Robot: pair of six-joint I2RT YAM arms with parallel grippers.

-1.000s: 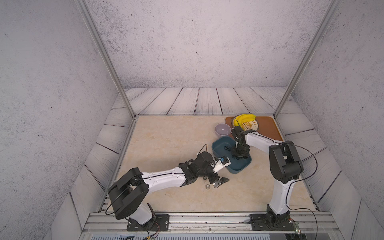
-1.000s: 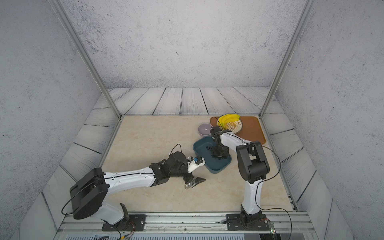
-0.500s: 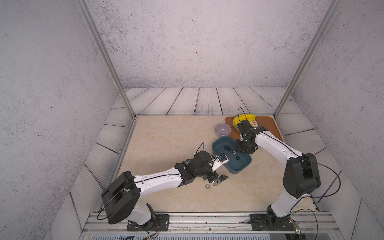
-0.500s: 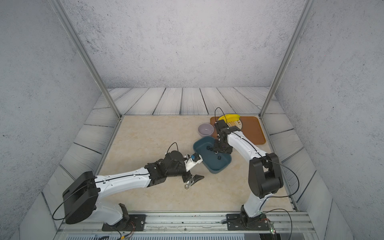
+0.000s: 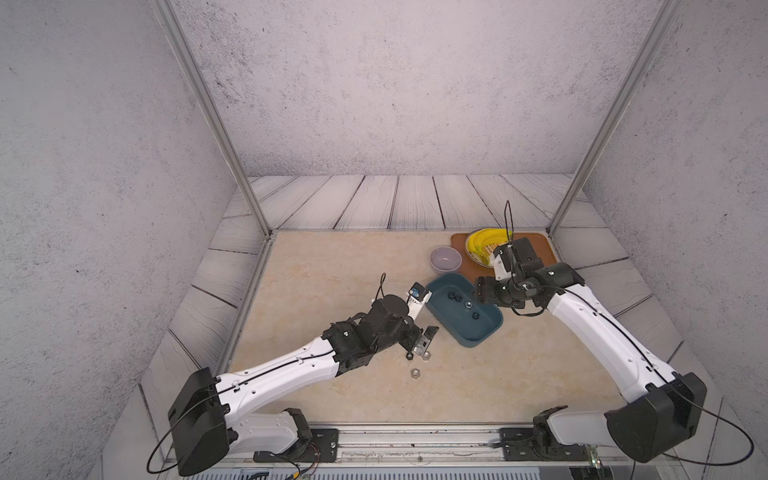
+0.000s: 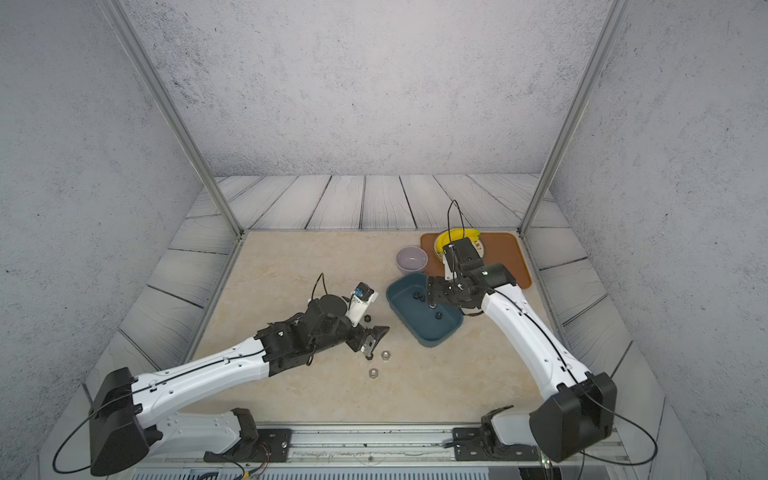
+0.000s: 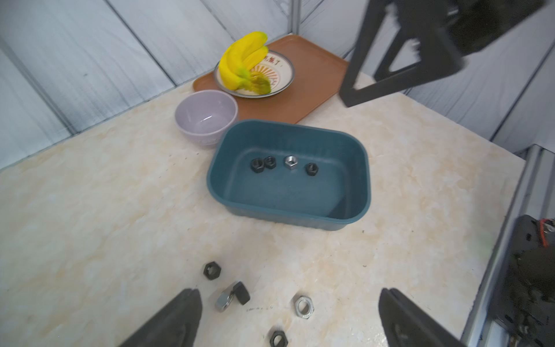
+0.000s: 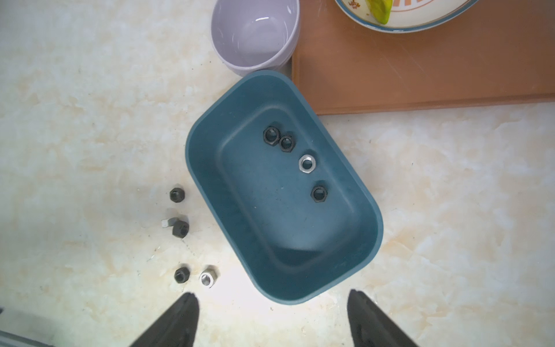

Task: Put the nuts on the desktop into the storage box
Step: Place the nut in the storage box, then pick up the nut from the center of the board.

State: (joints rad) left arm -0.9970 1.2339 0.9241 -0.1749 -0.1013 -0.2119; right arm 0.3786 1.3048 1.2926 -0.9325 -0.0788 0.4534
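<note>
Since a second ago the right arm has unfolded from an upright, bent pose into a long, raised reach, with its elbow now back near the front. The left arm has drawn back and risen too. The right jaws hang above the box, spread wide and gripping nothing. The left jaws are also wide apart and empty, held high over loose nuts that lie on the desk just beside the box's long side. There, one silvery nut leans against a black one. Four more nuts, three black and one silvery, lie flat inside the box in a rough row along its length. The box rests on the desk with its long axis diagonal in both top views. One short end is just beside the bowl and the tray, and the other points toward the front right.
</note>
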